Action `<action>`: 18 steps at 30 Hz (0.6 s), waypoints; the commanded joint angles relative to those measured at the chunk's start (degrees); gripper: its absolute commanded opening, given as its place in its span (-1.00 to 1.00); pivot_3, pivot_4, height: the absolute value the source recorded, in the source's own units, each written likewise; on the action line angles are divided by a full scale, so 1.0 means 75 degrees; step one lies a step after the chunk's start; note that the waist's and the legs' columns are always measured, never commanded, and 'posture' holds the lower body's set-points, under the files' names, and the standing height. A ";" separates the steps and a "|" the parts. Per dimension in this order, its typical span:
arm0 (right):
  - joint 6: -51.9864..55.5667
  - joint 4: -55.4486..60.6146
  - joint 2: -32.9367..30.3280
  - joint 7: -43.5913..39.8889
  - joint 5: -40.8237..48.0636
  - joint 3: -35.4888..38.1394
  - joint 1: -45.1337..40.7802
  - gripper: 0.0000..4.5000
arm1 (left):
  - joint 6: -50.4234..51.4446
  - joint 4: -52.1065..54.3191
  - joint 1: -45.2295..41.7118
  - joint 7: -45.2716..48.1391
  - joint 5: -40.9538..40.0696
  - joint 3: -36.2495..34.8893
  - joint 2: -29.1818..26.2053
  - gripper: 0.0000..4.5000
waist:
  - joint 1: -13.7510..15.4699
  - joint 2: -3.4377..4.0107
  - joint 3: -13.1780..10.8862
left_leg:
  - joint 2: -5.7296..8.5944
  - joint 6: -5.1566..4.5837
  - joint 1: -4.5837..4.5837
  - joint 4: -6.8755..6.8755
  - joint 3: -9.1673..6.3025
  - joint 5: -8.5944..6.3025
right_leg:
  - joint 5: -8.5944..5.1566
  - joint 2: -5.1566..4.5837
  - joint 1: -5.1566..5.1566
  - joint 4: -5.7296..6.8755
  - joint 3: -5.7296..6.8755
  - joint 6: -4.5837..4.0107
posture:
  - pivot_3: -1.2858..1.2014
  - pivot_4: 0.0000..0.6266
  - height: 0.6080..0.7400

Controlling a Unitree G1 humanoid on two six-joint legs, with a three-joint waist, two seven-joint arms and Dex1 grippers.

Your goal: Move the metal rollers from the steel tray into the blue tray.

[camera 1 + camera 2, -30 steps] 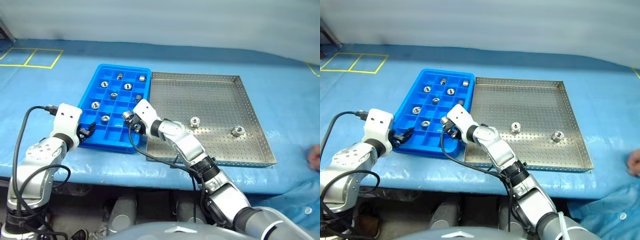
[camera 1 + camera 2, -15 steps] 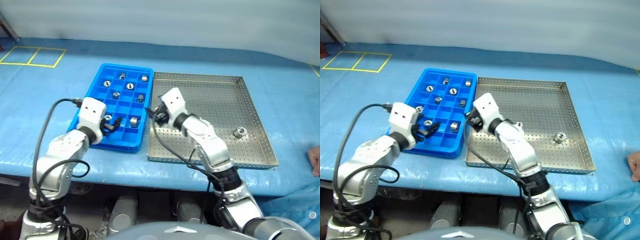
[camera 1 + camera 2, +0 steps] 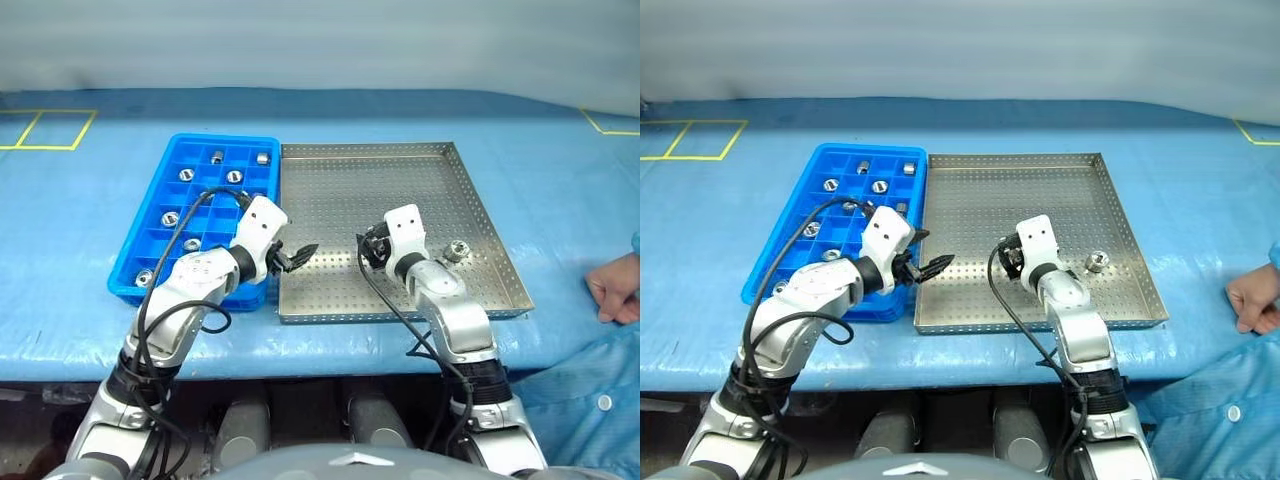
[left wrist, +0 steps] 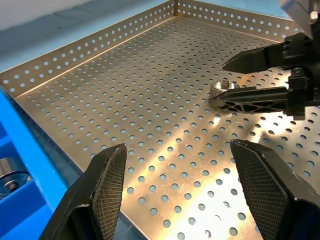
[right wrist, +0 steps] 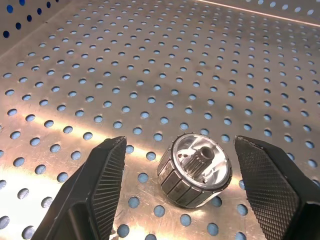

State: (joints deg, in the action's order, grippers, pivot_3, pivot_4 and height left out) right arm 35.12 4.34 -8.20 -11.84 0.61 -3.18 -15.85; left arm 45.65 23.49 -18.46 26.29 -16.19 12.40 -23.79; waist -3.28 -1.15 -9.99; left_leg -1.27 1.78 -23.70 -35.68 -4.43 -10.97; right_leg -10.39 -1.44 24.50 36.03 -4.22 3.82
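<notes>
1. The desk [image 3: 80,200], covered in blue sheeting, is filling the frame, with the steel tray [image 3: 400,170] sitting at centre and the blue tray [image 3: 150,205] touching its left edge.
2. The blue tray is already holding several rollers in its compartments; two rollers are lying on the steel tray toward its lower right.
3. The left tool [image 3: 300,254] is hanging open and empty over the steel tray's lower left part.
4. The right tool [image 5: 192,165] is standing open around one roller [image 5: 196,169], a finger on each side, not yet touching it.
5. That roller is standing flat on its end on the perforated floor, its short axis and centre hole pointing up.
6. The other roller [image 3: 457,249] is sitting just right of the right tool, near the tray's right rim.
7. To grip well, the right tool should probably be sinking a little lower, keeping the roller centred, then closing squarely on its ribbed side so it is not squirting away.
</notes>
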 commanded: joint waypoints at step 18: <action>-0.0217 0.0348 0.0297 -0.0469 0.0651 -0.0229 -0.0625 -0.24 | 0.0233 0.0615 0.0530 -0.0355 0.0172 -0.1154 -0.0366 0.61 | -0.0043 0.0003 -0.0002 | -0.0004 -0.0001 0.0004 -0.0004 -0.0004 0.0000 | 0.0001 0.0007 0.0000 0.0007 -0.0001 0.0002 | 0.09 -0.52 1.00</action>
State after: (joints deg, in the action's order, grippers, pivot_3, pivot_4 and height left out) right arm 33.11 1.39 -6.43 -12.85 3.68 -2.52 -18.75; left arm 46.38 24.30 -14.43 24.68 -14.67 7.65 -25.55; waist -3.60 -1.12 -10.00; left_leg -1.32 1.78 -23.67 -35.69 -4.46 -10.97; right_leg -10.39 -1.37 24.54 36.11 -4.23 3.82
